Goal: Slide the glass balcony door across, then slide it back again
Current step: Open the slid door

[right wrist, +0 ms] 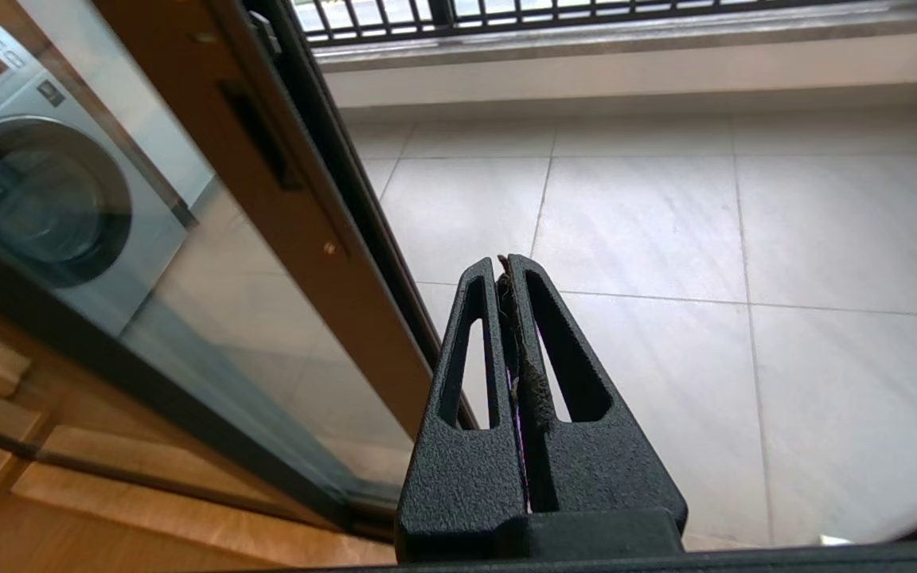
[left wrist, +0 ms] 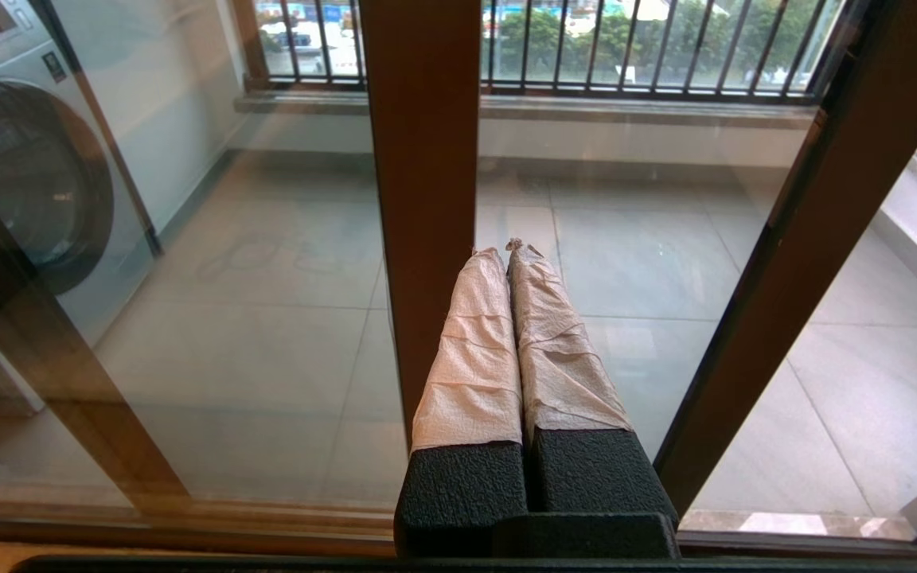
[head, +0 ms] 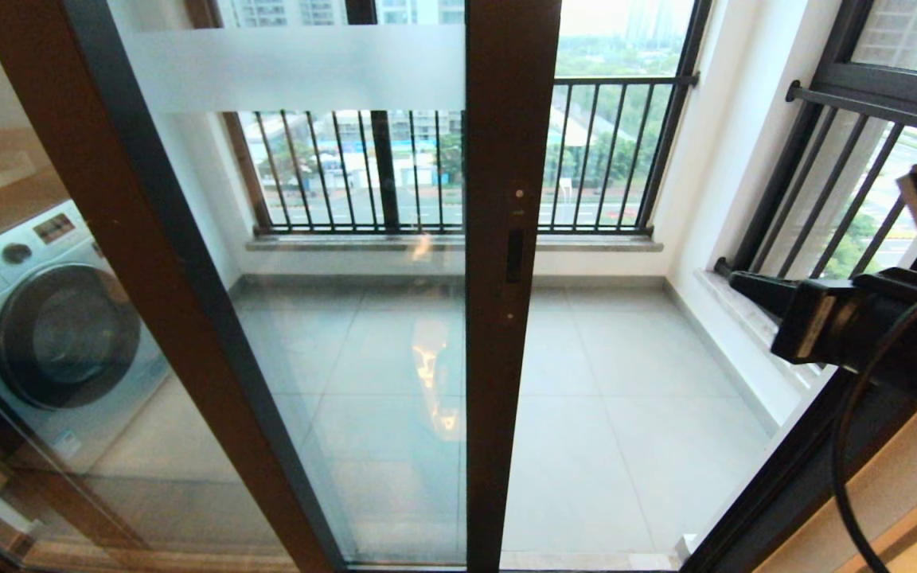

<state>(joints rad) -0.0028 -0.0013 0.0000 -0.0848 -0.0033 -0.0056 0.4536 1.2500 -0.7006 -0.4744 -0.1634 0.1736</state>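
A grey front-loading washing machine [head: 44, 318] with a round dark porthole is seen through glass, left of the glass balcony door [head: 347, 318]. The door, a clear panel in a dark brown frame, carries a frosted white band [head: 291, 68] across its top; no lettering can be read on it. Its stile holds a small black handle slot [head: 514, 256]. The left gripper [left wrist: 508, 248] is held low before that stile, its tape-wrapped fingers pressed together. Right of the door, over pale floor tiles [head: 626, 414], the black right gripper [right wrist: 504, 263] is raised, its hollow triangular jaws closed on nothing.
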